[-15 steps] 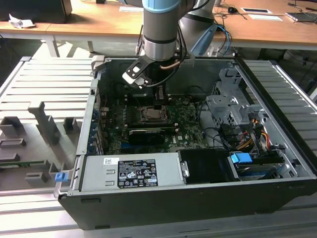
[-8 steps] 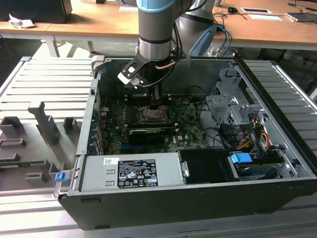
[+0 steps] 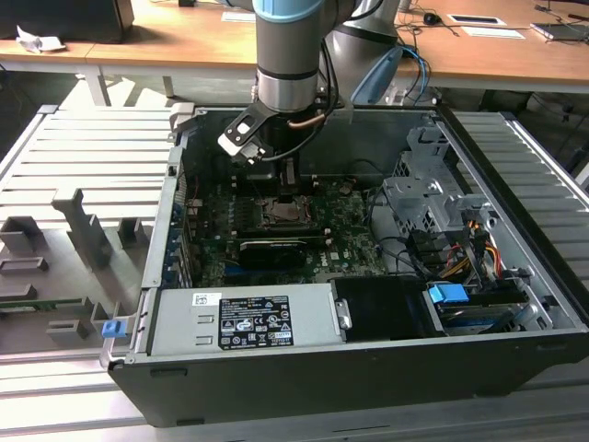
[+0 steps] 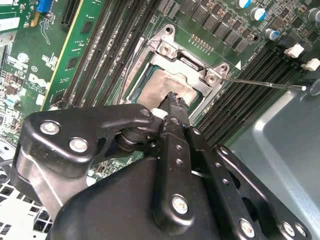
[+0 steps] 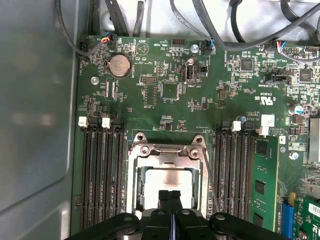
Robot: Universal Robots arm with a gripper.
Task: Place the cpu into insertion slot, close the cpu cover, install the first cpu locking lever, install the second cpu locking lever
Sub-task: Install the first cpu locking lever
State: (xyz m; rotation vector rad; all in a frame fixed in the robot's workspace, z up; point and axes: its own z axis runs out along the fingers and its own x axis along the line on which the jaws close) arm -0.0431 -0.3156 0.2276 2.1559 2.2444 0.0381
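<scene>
in both wrist views, diffuse light reaches the cpu [image 5: 167, 177]; its metal face shows a soft pale glare. the gripper [image 5: 170, 193] shades the cpu edge nearest it. the grey case wall [image 5: 35, 110] beyond the cpu carries blotchy reflections. in the exterior view, the board [image 3: 350, 230] around the cpu is dim; the tables [image 3: 184, 46] beyond it are bright.

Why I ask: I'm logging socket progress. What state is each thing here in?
cpu: seated in the insertion slot, face showing through the cover's window.
cpu cover: down flat over the cpu.
locking lever: thin rod sticking out away from the cover, apparently not latched.
gripper: shut, holding nothing, tips at the cpu's face.
computer case: open, board exposed.
</scene>
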